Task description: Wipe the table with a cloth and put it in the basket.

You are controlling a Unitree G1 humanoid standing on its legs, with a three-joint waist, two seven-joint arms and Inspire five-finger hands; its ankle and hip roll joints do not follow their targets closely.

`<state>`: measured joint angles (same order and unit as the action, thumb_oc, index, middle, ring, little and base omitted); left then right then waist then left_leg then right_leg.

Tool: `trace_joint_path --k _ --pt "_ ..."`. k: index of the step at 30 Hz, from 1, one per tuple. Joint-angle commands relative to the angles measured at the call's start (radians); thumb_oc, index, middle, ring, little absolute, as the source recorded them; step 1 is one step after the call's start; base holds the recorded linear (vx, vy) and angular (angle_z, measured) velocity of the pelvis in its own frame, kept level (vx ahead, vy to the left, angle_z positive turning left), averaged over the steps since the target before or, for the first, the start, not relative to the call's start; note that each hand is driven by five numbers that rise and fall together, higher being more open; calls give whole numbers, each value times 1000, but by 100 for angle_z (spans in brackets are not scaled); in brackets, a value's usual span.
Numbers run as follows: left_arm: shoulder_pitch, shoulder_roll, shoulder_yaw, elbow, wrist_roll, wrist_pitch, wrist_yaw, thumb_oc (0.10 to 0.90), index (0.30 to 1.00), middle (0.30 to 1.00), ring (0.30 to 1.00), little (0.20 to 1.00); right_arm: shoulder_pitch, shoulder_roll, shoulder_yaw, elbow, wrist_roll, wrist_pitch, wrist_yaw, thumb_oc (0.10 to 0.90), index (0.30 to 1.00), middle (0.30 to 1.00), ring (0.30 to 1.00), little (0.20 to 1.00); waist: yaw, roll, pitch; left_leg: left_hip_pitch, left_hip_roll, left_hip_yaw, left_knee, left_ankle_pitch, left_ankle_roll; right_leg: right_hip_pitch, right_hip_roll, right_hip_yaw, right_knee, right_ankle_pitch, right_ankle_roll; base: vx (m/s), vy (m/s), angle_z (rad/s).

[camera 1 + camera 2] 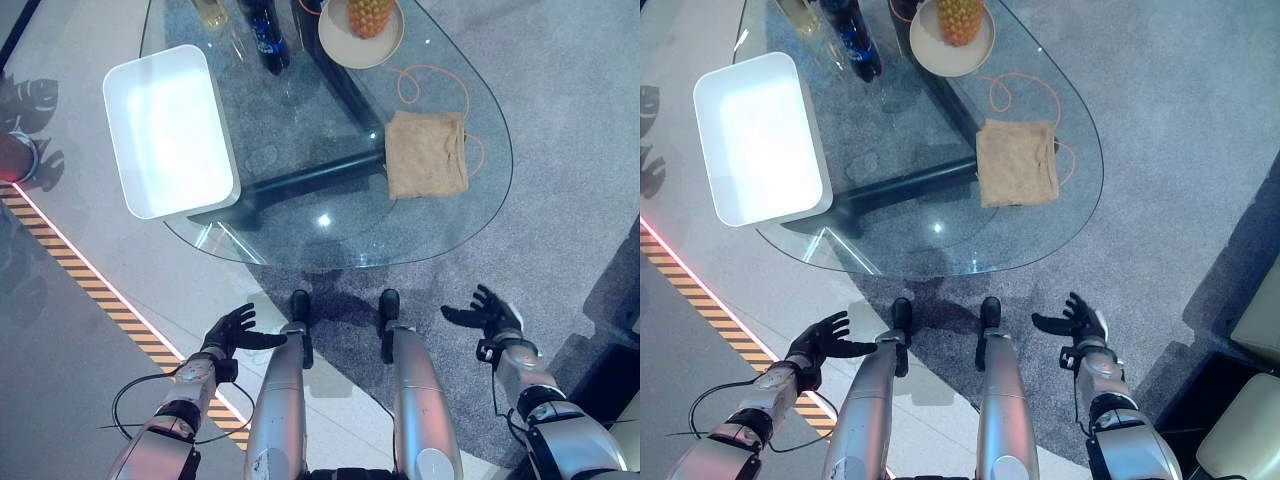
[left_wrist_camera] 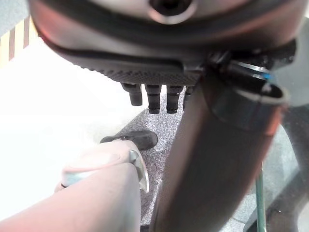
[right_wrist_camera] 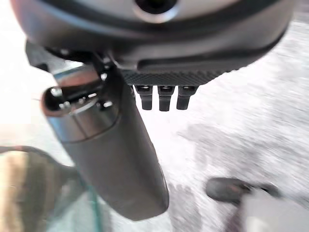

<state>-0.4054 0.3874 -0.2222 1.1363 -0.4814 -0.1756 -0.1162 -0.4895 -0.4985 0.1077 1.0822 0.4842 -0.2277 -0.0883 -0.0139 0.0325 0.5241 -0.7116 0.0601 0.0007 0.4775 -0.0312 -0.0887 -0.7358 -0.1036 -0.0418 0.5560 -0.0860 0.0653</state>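
A tan cloth (image 1: pixel 426 152) lies flat on the right part of the oval glass table (image 1: pixel 300 235). A white rectangular basket (image 1: pixel 168 128) stands on the table's left side. Both hands are held at about table height, well short of the table's near edge. My left hand (image 1: pixel 232 331) is at the lower left with relaxed, spread fingers and holds nothing. My right hand (image 1: pixel 488 312) is at the lower right, also open and empty. In the wrist views the fingers (image 2: pixel 153 97) of the left hand and the fingers (image 3: pixel 163 96) of the right hand stick out straight.
A plate with a pineapple (image 1: pixel 365 22) and dark bottles (image 1: pixel 268 35) stand at the table's far end. An orange cord (image 1: pixel 436 82) loops beside the cloth. A yellow-and-black striped strip (image 1: pixel 90 285) runs across the floor on the left. Grey carpet lies under the table.
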Motion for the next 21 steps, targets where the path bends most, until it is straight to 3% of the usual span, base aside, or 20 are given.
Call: trace_joint_path --k 1,7,14,18,21 --pt "35 75 23 -6 -56 -21 29 800 900 900 900 900 6 -88 -52 -120 28 -107 -109 800 900 900 900 900 4 -23 -25 -2 -53 26 45 -38 66 1 27 -55 52 -12 -28 -79 -47 7" --pt "53 63 12 3 -93 -46 29 800 900 900 900 900 -60 -171 -47 -269 -8 -141 -220 800 900 900 900 900 -2 -21 -4 -17 -51 22 38 -32 65 -20 28 -54 50 -4 -29 -42 6 1" --pt "56 51 6 17 -111 -69 19 800 900 900 900 900 -103 -211 -30 -346 -74 -166 -298 800 900 900 900 900 -6 -20 -4 -30 -50 27 31 -29 63 -30 25 -59 34 3 -28 -7 5 1" --pt "58 41 5 13 -138 -80 22 800 900 900 900 900 -121 -223 -26 -437 -160 -177 -373 800 900 900 900 900 -10 -19 -4 -30 -49 33 10 -20 59 -29 26 -60 12 8 -23 0 0 0" --pt "59 33 26 16 -211 -83 -5 800 900 900 900 900 -157 -242 -7 -506 -295 -153 -454 800 900 900 900 900 -10 -19 -4 -30 -51 34 -4 -17 57 -29 26 -65 -3 9 -20 0 0 0"
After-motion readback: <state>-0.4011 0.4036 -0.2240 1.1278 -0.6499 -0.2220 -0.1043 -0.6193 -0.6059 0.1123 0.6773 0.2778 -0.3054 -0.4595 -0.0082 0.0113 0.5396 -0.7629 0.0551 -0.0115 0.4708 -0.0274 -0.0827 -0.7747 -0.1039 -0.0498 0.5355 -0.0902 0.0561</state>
